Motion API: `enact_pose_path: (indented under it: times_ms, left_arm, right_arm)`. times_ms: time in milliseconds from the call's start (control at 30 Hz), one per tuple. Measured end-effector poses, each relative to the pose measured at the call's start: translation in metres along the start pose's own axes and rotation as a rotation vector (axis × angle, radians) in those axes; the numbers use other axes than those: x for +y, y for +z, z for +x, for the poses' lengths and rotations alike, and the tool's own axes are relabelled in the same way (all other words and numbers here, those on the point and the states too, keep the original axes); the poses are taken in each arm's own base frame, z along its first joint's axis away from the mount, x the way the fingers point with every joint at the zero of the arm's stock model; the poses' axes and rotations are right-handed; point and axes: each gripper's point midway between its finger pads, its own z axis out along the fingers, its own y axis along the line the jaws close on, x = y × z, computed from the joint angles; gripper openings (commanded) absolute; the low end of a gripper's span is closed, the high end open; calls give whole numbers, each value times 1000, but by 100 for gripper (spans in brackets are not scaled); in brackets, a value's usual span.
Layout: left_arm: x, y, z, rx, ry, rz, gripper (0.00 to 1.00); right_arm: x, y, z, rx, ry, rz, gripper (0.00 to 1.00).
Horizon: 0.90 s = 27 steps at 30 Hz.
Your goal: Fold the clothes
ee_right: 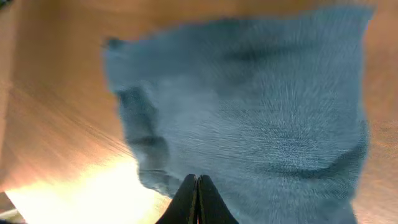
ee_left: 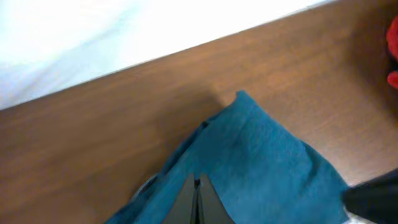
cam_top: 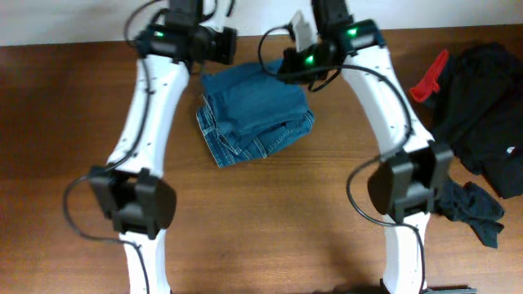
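Nearest the lens, at the bottom edge of its own wrist view, the left gripper [ee_left: 198, 186] has its jaws pressed flat together with no gap. The right gripper [ee_right: 197, 183] looks the same, pinched tight. Neither shows cloth between the tips, so I judge that both hold nothing; each hangs well above the denim rather than biting into it.

The jeans [cam_top: 257, 114] lie near the far edge of the wooden table [cam_top: 261, 229], between the two wrists. They are gathered into a compact, roughly square bundle of stacked layers, with pale-stitched seams and hems showing along the near-left side. The far corner seen by the left wrist lies flat on the wood, so the fold seems close to finished, though the near edges are a little uneven. Both arms reach to the far side, probably because the top layer's edge is there.

Off to the right, well apart from the bundle, sit a black garment [cam_top: 490, 122], a red item [cam_top: 429, 77] beside it and a dark teal piece [cam_top: 474, 212], likely other laundry set aside.

No brand, label or writing can be read anywhere; the right wrist view is blurred, and only small green lights [cam_top: 353, 33] glow on the arms
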Motion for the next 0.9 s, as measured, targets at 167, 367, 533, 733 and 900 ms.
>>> enact_pose_path:
  times_ms: [167,367,533,733,900]
  left_arm:
    - [2,98,71,179,13,35,1]
    - [20,145,134,330,-36,52,0]
    - [30,140,143,371,-66,47,1]
    - [36,95,122,421,-99,7,20]
    - [36,25,66,308,-160,-46,45]
  right_arm:
    - [-36,68,33,121,46,37,4]
    - [-73,98,82,249,108,129,4]
    - [-82,94,92,279,139,134,4]
    - [-84,78,113,359,131,141,4]
    - [-52,19,77,201,28,125,12]
